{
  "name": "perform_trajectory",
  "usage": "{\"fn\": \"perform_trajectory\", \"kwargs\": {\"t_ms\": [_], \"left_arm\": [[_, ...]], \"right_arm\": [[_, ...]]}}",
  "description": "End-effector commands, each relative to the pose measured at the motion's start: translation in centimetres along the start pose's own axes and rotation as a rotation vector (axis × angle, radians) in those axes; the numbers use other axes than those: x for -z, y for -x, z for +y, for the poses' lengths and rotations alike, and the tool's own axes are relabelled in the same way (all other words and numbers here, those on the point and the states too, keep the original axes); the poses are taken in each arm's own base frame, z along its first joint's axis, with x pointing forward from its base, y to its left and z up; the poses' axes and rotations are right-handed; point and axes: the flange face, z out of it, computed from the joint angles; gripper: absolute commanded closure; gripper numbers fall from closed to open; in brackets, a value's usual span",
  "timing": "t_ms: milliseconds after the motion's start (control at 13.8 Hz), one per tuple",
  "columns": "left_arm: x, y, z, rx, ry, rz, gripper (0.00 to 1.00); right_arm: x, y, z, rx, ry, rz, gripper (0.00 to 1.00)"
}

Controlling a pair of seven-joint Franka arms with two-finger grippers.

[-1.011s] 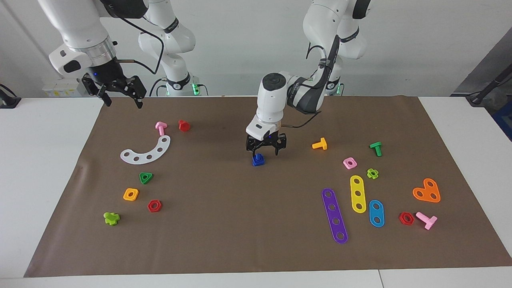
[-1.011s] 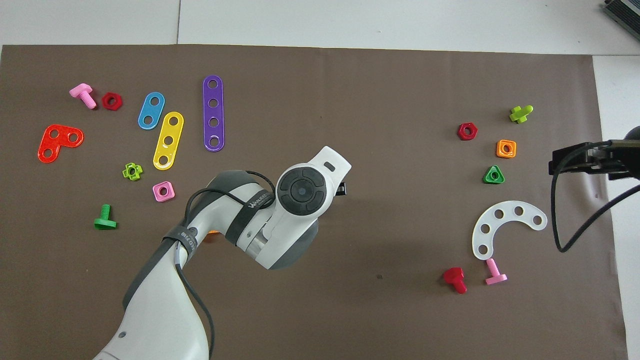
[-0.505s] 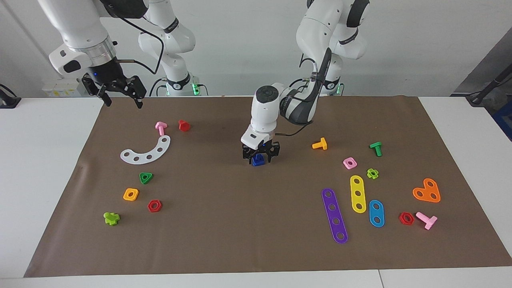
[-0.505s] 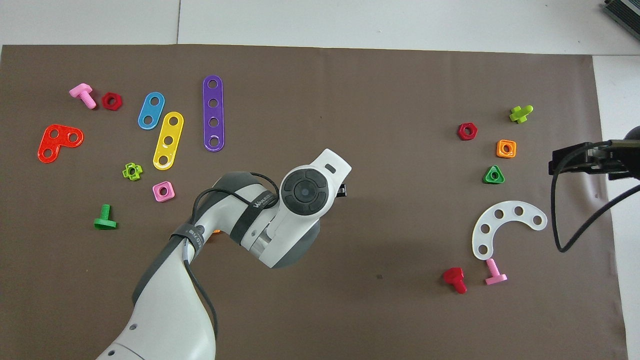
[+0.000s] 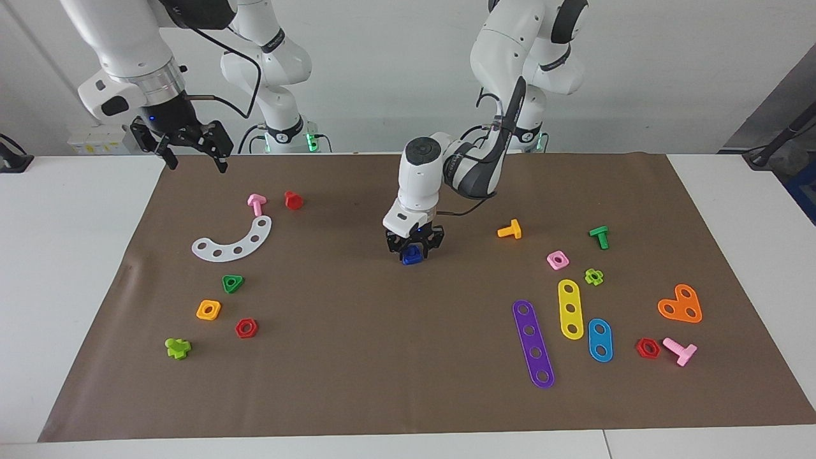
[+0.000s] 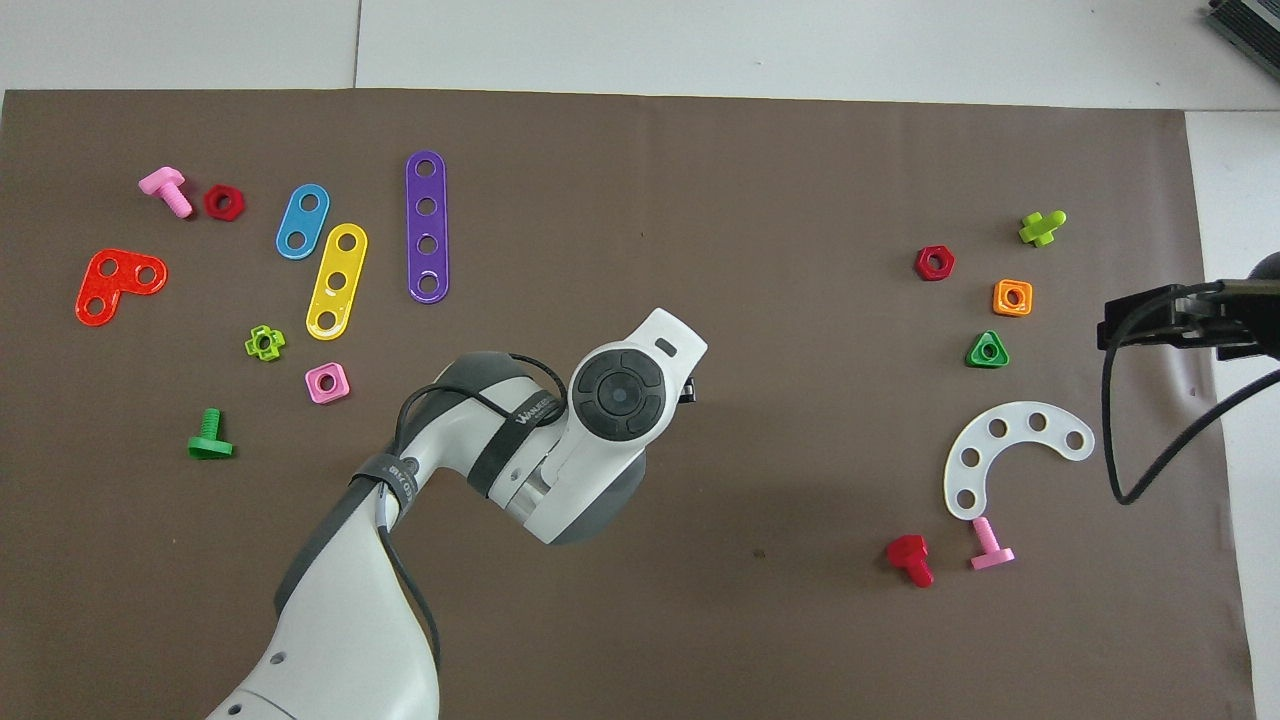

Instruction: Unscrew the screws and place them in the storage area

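- Your left gripper sits low at the centre of the facing frame, its fingers down around the blue screw; whether they have clamped it yet I cannot tell (the overhead view hides it under the wrist).
- The screw rests on the brown mat, apparently still to be lifted.
- Your right gripper waits with its fingers spread, upper left of the facing frame.
- The storage area lies below it: a white curved strip, green nut, orange nut, red nut. No container walls there, only mat.
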Motion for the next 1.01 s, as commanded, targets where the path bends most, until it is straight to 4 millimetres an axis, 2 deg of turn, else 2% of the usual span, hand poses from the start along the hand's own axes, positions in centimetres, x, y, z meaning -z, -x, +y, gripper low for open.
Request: {"fn": "perform_trajectory", "kwargs": {"t_ms": [0,217,289,505,939], "left_arm": [[0.5,-0.1,0.0,0.008,-0.008,0.026,0.53],[0.9,-0.4,0.1,0.013,-0.007,0.029,0.94],[1.1,-0.5,0.2,0.013,-0.009,0.027,0.97],[3.1,-1.3,0.2,0.020,-0.021,0.021,0.97],[8.9,-1.4,-1.1,0.036,-0.020,0.034,0.96]], "right_arm": [[0.4,0.5,0.1,0.022,-0.019,-0.009,0.00],[0.4,0.5,0.1,0.022,-0.019,-0.009,0.00],[0.4,0.5,0.1,0.022,-0.019,-0.010,0.00],[0.4,0.5,0.1,0.022,-0.019,-0.009,0.00],[0.4,0.5,0.1,0.022,-0.019,-0.009,0.00]]}}
